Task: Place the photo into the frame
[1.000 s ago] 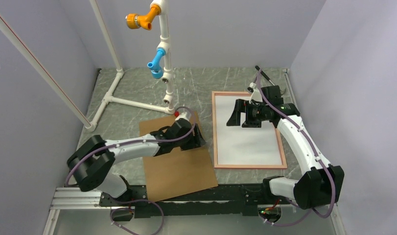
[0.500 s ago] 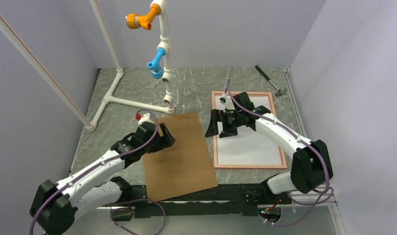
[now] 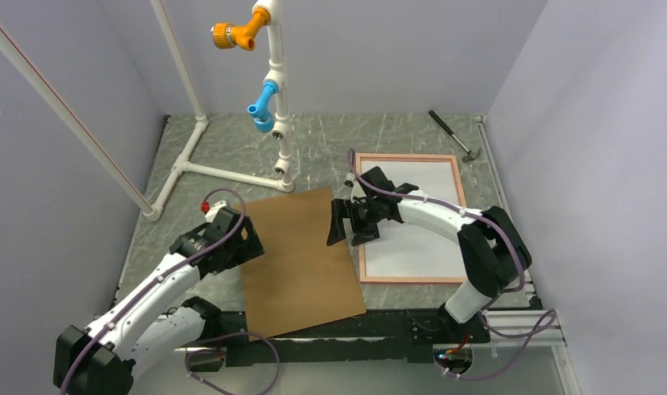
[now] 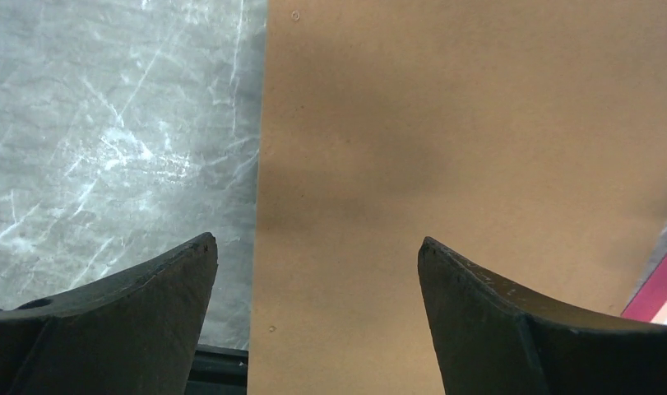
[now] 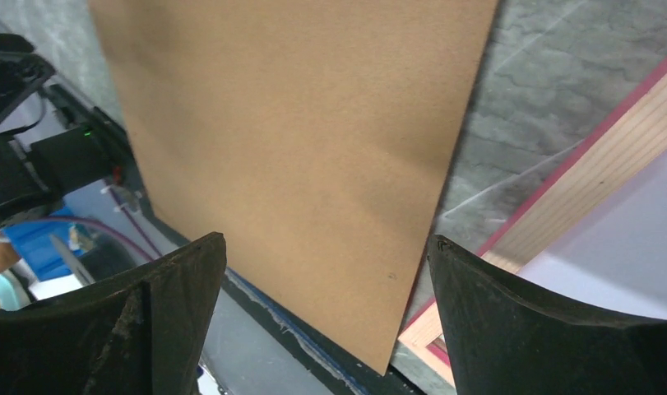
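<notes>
Panel (image 3: 301, 255) edge just beside frame (image 3: 408, 281)

Below the left end effector (image 4: 317, 247), whose fingers (image 4: 132, 288) were black, the panel (image 4: 445, 164) was plain matt brown. The bench (image 4: 108, 140) by the left finger was grey marble with white veins. To the right of the right end effector (image 5: 326, 247), also black, the frame (image 5: 622, 119) showed a pale wood back with fine straight grain and a pink-red edge. The surface (image 5: 634, 247) inside it was blank white. Both arms (image 3: 428, 210) were white with black joints and purple cables (image 3: 525, 267). Beyond both end effectors the stand (image 3: 231, 174) was white, with one orange fitting (image 3: 241, 33) and one blue fitting (image 3: 262, 103).
</notes>
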`<act>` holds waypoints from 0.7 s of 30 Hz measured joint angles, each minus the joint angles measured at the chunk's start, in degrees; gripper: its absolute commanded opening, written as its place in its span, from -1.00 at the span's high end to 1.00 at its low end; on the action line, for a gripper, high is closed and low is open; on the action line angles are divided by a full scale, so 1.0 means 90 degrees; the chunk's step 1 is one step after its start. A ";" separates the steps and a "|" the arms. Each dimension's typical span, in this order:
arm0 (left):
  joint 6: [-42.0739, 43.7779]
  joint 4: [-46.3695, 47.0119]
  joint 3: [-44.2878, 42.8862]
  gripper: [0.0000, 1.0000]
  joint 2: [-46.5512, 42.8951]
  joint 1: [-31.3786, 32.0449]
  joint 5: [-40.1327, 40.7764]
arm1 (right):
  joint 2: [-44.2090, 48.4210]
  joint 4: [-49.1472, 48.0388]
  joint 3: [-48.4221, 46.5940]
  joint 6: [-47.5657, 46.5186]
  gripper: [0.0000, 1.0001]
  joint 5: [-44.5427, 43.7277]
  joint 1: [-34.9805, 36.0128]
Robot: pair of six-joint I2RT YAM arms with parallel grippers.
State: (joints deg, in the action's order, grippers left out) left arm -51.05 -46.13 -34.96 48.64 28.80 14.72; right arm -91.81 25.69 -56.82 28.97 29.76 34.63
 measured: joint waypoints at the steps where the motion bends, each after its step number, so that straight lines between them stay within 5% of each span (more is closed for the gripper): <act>1: 0.0056 -0.0012 0.0002 -0.89 0.0114 -0.0061 -0.0056 | -0.0095 -0.0010 0.0000 0.0007 -0.88 -0.0078 0.0029; 21: 0.0716 0.1292 0.0950 -0.75 0.0811 -0.0670 -0.1683 | -0.1015 0.0151 -0.0483 0.0136 -0.88 -0.1088 0.0750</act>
State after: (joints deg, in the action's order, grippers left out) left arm -44.60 -34.50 -26.41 55.94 22.76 -0.43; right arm -100.95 27.05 -61.17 30.20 19.97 41.39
